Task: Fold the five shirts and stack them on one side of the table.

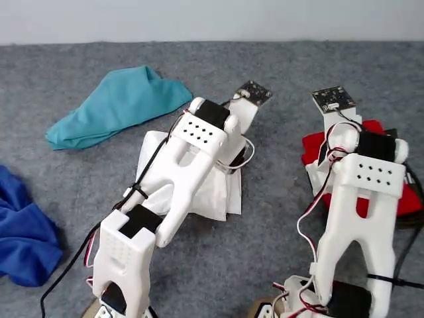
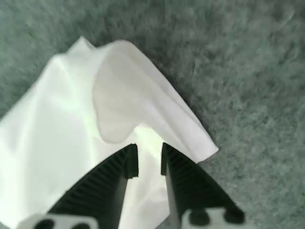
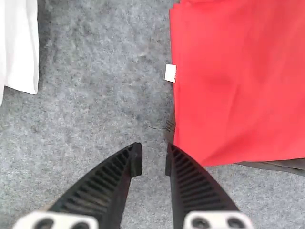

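Counting shirts: red shirt (image 3: 238,81) folded atop a dark garment (image 3: 281,165), surface's (image 1: 278,218) right side | white shirt (image 2: 62,143) part-folded, centre | teal shirt (image 1: 119,106), blue shirt (image 1: 23,232) crumpled at left, yet to fold | left tool (image 2: 148,160) over white shirt, jaws narrowly parted, gripping nothing | right tool (image 3: 153,160) over bare surface beside red shirt, likewise parted, empty.
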